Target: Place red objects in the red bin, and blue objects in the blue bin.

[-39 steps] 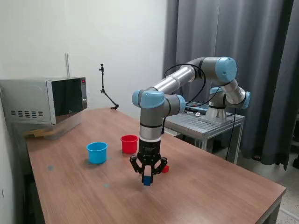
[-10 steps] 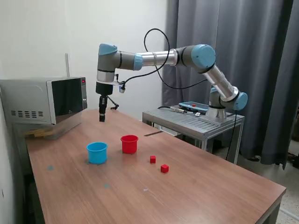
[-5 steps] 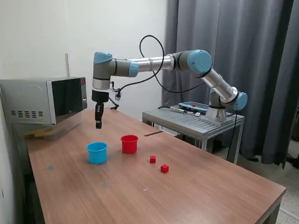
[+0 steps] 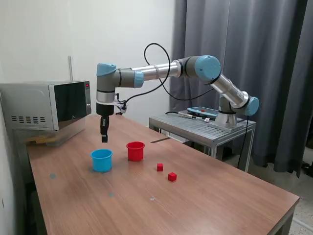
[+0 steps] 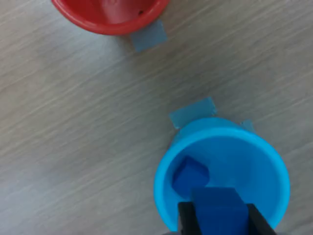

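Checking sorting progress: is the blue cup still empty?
No, the wrist view shows a dark-blue cube already lying inside the light-blue cup, beneath the second blue cube held in the gripper.

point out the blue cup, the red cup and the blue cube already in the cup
blue cup [image 5: 274, 166], wrist view, on its rim
red cup [image 4: 135, 151], exterior view, on its outer wall
blue cube in the cup [image 5: 190, 174], wrist view, on its top face

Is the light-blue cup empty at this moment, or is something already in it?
Not empty. The wrist view shows one dark-blue cube lying inside the light-blue cup, while the claw above it holds a second blue cube.
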{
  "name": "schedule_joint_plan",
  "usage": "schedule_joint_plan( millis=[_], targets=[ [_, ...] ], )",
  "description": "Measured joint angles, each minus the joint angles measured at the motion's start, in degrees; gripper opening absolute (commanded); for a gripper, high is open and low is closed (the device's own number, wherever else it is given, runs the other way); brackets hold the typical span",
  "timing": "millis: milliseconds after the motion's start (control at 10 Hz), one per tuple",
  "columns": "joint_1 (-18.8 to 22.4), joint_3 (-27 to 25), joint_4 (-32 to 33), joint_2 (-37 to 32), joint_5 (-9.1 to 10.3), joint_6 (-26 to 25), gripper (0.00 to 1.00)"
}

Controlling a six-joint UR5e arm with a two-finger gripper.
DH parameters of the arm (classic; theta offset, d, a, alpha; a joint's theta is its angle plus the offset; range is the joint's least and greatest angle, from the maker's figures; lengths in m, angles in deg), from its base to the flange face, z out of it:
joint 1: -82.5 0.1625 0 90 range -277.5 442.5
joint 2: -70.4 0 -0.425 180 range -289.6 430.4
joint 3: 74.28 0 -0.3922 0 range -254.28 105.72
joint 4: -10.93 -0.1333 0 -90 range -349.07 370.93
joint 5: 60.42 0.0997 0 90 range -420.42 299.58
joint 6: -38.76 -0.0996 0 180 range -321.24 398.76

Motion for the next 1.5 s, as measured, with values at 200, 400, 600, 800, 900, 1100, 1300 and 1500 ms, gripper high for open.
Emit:
schedule_joint_plan(
  millis=[200,400,600,800,900,1100,1300,1500],
  targets=[
    [0.2,0.4,0.0,0.7,0.04,0.0,0.00],
    [0.3,1.0,0.0,1.5,0.04,0.0,0.00],
    [0.4,1.4,0.1,1.9,0.05,0.1,1.00],
    [0.5,1.5,0.2,2.0,0.05,0.1,1.00],
    [0.5,1.5,0.2,2.0,0.05,0.1,1.00],
    [0.5,1.5,0.2,2.0,0.05,0.0,1.00],
    [0.5,1.5,0.3,2.0,0.05,0.0,1.00],
    [1.1,1.4,0.2,1.9,0.10,0.7,1.00]
  ],
)
